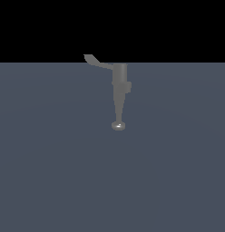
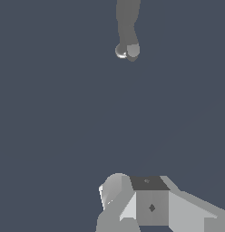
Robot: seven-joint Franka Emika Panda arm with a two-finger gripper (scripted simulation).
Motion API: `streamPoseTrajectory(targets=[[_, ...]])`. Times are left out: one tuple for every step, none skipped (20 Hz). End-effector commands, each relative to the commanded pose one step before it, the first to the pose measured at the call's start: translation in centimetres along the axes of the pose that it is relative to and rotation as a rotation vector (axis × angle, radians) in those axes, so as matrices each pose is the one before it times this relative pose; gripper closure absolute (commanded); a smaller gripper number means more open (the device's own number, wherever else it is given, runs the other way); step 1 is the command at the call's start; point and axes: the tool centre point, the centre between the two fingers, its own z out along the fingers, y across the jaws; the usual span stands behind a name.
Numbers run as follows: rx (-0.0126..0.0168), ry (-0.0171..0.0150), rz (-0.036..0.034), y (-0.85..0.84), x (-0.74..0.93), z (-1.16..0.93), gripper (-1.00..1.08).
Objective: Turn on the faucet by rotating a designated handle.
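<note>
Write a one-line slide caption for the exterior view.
Grey faucet on a flat slate surface, its bent handle pointing to the exterior view's left, untouched, no gripper in sight.

Sim render, flat blue-grey floor (image 1: 51,181), black void bg, untextured grey faucet (image 1: 119,86)

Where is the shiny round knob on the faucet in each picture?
Exterior view: the knob sits near the middle of the picture, at the bottom end of the faucet.
Wrist view: the knob shows far from the claw, not touching it.
Shared landmark: the tapered grey stem leading to the knob.
</note>
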Motion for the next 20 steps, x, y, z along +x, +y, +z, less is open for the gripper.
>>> streamPoseTrajectory(targets=[[0.00038,-0.00452,0.00174,0.126,0.017,0.143,1.08],[-0.00011,0.00044,-0.00052,-0.007,-0.008,-0.014,1.08],[0.00005,0.00081,0.00025,-0.029,0.012,-0.027,1.08],[0.00037,0.00059,0.00169,-0.021,0.044,-0.022,1.08],[0.00062,0.00024,0.00285,-0.021,0.079,-0.013,1.08],[0.00089,0.00005,0.00411,-0.02,0.11,-0.009,1.08],[0.00115,-0.00012,0.00536,-0.02,0.141,-0.005,1.08],[0.00138,-0.00023,0.00651,-0.025,0.172,-0.003,1.08],[0.00158,-0.00026,0.00758,-0.031,0.2,-0.003,1.08],[0.00174,-0.00018,0.00842,-0.04,0.223,-0.006,1.08],[0.00194,-0.0001,0.00952,-0.052,0.252,-0.009,1.08],[0.00214,-0.00007,0.01068,-0.062,0.283,-0.01,1.08],[0.00234,-0.00015,0.01193,-0.07,0.314,-0.007,1.08],[0.00251,-0.00026,0.01313,-0.082,0.345,-0.002,1.08],[0.00267,-0.00034,0.01438,-0.093,0.376,0.002,1.08],[0.00282,-0.00038,0.0156,-0.108,0.406,0.007,1.08],[0.00294,-0.00044,0.01684,-0.124,0.437,0.013,1.08],[0.00305,-0.00053,0.01814,-0.141,0.467,0.02,1.08],[0.00313,-0.00061,0.01942,-0.16,0.497,0.03,1.08],[0.00319,-0.00069,0.02074,-0.181,0.527,0.04,1.08]])
